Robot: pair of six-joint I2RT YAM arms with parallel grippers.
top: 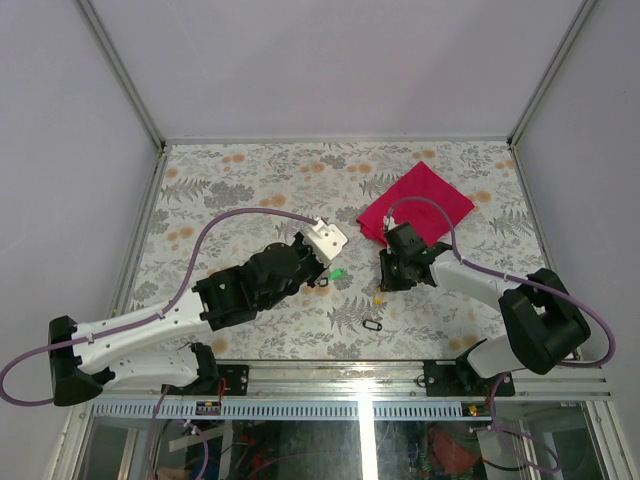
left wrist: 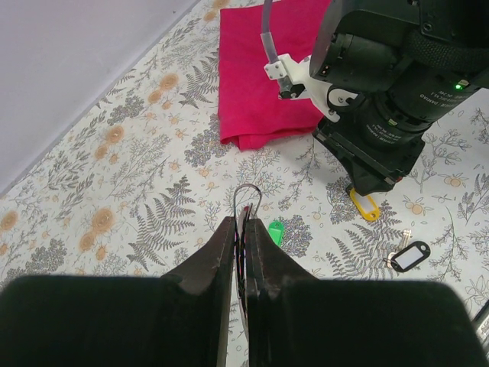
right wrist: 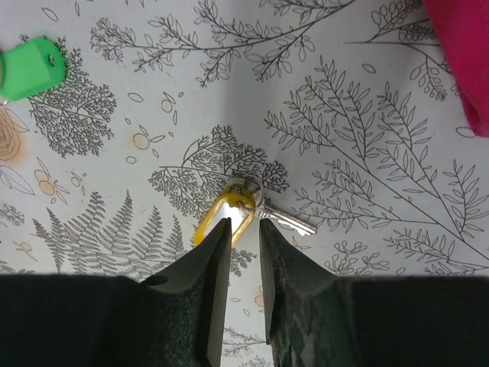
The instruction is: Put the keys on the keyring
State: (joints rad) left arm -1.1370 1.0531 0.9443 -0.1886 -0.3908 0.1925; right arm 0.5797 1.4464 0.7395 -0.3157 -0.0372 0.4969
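Keyring (left wrist: 247,186): clearest in right wrist view

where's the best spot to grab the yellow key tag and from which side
Pinch the yellow tag across its narrow width, on the plastic body, coming straight down from above. It lies flat on the table, so only its two long edges offer a grip. Stay off the far end, where the small ring and metal key stick out sideways.

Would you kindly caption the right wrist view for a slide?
Right gripper, jaws slightly apart, over a yellow key tag and silver key.
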